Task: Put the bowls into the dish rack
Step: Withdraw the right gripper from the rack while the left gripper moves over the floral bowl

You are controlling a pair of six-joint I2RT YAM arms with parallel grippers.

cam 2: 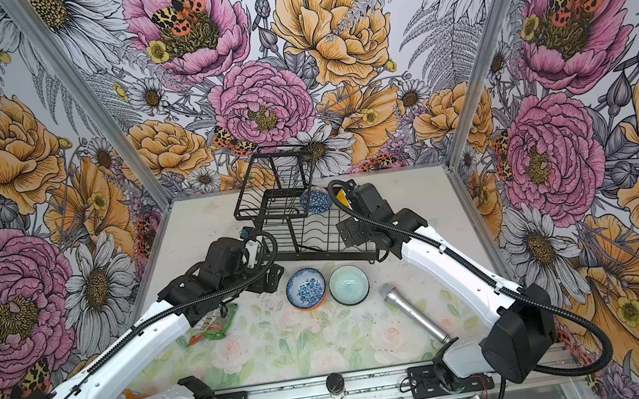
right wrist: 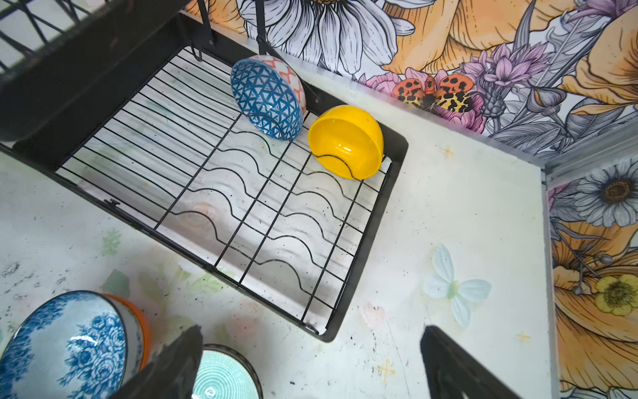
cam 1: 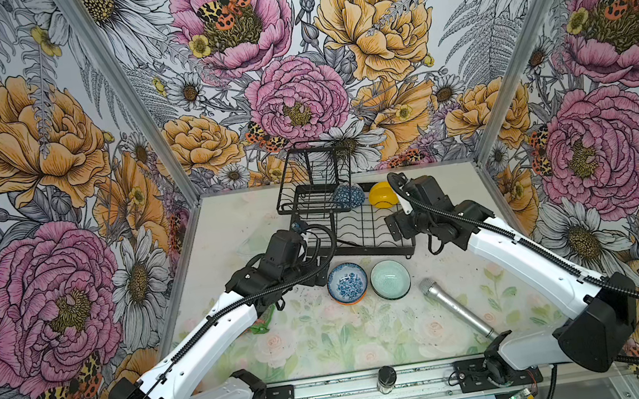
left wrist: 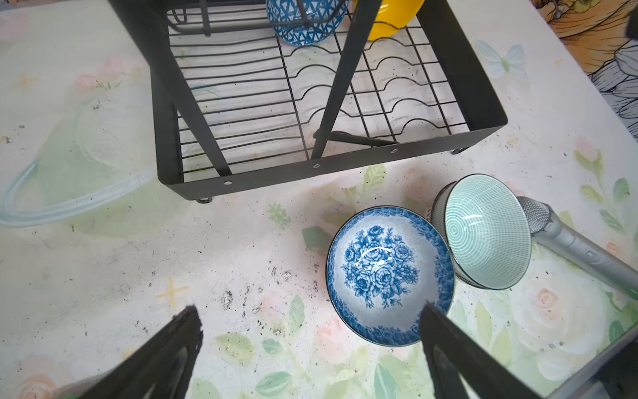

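Observation:
The black wire dish rack stands at the back middle. In its lower tray a blue geometric bowl and a yellow bowl lean on their sides. In front of the rack, a white-and-blue floral bowl sits upright, nested in an orange bowl. A mint green bowl is beside it. My left gripper hovers open and empty, near the floral bowl. My right gripper is open and empty over the rack's near right corner.
A silver microphone lies right of the mint bowl. A green packet lies under the left arm. A small jar stands on the front rail. Flowered walls close the back and both sides.

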